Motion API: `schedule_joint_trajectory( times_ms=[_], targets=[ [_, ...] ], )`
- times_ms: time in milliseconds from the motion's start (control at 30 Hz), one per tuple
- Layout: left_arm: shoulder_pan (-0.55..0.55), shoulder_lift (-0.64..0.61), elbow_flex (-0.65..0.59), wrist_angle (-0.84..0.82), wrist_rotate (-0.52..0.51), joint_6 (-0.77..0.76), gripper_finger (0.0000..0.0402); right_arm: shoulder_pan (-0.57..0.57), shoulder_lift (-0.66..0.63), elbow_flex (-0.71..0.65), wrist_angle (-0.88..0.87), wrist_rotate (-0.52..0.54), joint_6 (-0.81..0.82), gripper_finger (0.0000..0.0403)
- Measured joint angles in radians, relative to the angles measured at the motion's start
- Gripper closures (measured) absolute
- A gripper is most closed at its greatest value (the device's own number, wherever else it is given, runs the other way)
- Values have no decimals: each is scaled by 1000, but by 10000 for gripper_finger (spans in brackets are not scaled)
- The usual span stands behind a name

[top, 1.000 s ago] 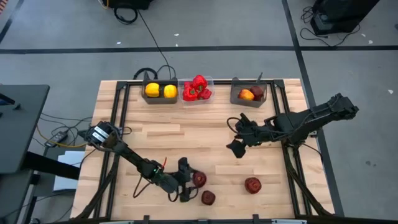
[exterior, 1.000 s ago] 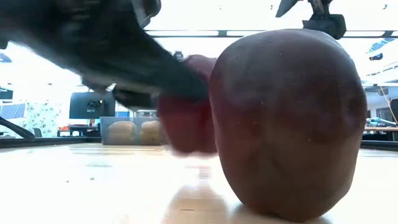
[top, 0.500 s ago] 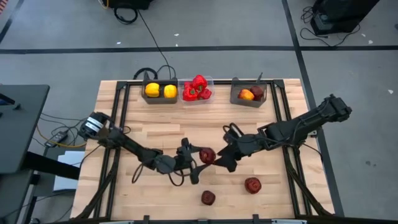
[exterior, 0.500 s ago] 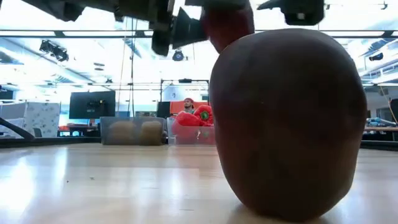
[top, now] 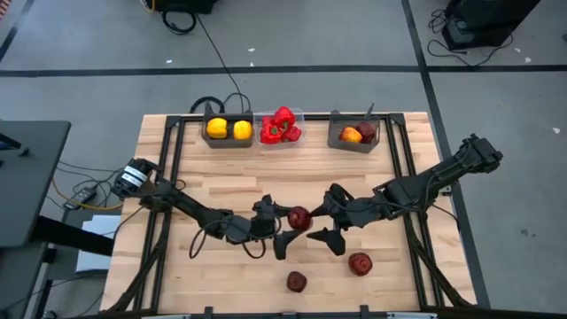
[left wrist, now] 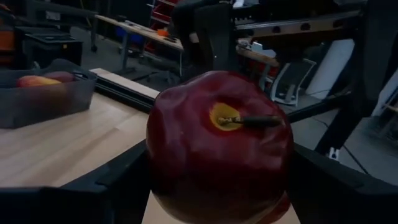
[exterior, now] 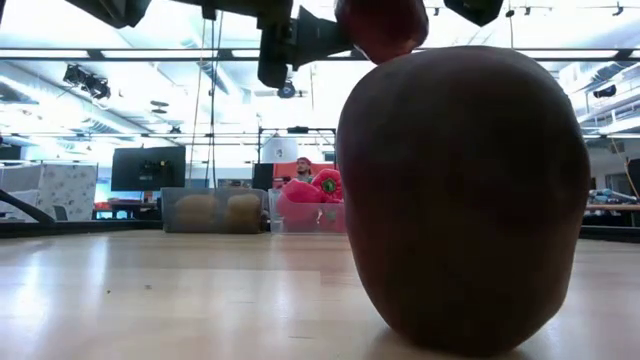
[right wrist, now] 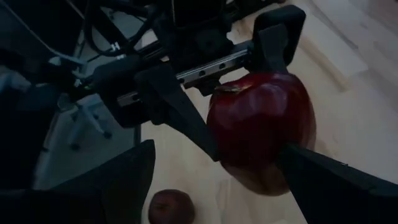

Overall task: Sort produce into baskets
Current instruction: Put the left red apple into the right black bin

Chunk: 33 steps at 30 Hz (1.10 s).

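Observation:
My left gripper [top: 285, 226] is shut on a dark red apple [top: 299, 218] above the middle of the table. The apple fills the left wrist view [left wrist: 217, 149], its stem toward the camera. My right gripper [top: 326, 221] is open. It faces the apple from the table's right, with one finger's tip by it and the other off to the near side. Two more dark red apples [top: 296, 282] [top: 360, 263] rest on the table near the front edge. One of them stands large in the low view [exterior: 460, 190]. My left gripper pinches the apple between its two fingers [right wrist: 183, 115] on two opposite sides [left wrist: 157, 168]. The fingers come level from the table's left. The apple is lifted clear of the table. My right gripper: whether its fingers touch the apple, I cannot tell.
Three baskets stand in a row at the far edge. A dark grey one [top: 229, 142] holds two yellow peppers, a clear one [top: 280, 139] holds red peppers, and a dark grey one [top: 356, 143] holds an orange-red fruit and a dark red one.
My left gripper has lifted the apple off the table near the front edge and carried it up and toward the table's middle. My right gripper has come up and toward the left and near side, up to the held apple.

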Motion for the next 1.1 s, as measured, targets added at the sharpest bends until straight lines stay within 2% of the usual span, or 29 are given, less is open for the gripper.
schedule_joint_trajectory(
  times_ms=[233, 300, 333, 467, 567, 667, 833, 967, 1100],
  targets=[
    [0, 0, 0, -3, 52, 40, 89, 2, -1, 0, -21, 32, -91, 50],
    [0, 1, 10, 8, 127, 52, 89, 4, -5, 1, -6, 47, -82, 50],
    [-3, 0, 9, 10, 117, 51, 89, 7, -10, 1, 5, 32, -65, 50],
    [-2, -2, 10, -3, 117, 74, 89, 31, -44, 2, -15, 94, 23, 50],
    [-5, -1, 9, 3, 110, 250, 89, 25, -53, 0, -73, 136, 216, 51],
    [-13, 0, 30, -27, 53, 400, 89, 5, -45, 0, -51, 45, 333, 50],
    [-3, 0, 107, -188, 38, 550, 89, -15, -28, 0, -54, -85, 357, 50],
    [10, 0, 176, -328, 39, 597, 89, -39, -16, 1, -80, -133, 354, 43],
    [14, 2, 202, -359, 44, 599, 89, -61, 3, 2, -79, -175, 401, 25]
  ],
)
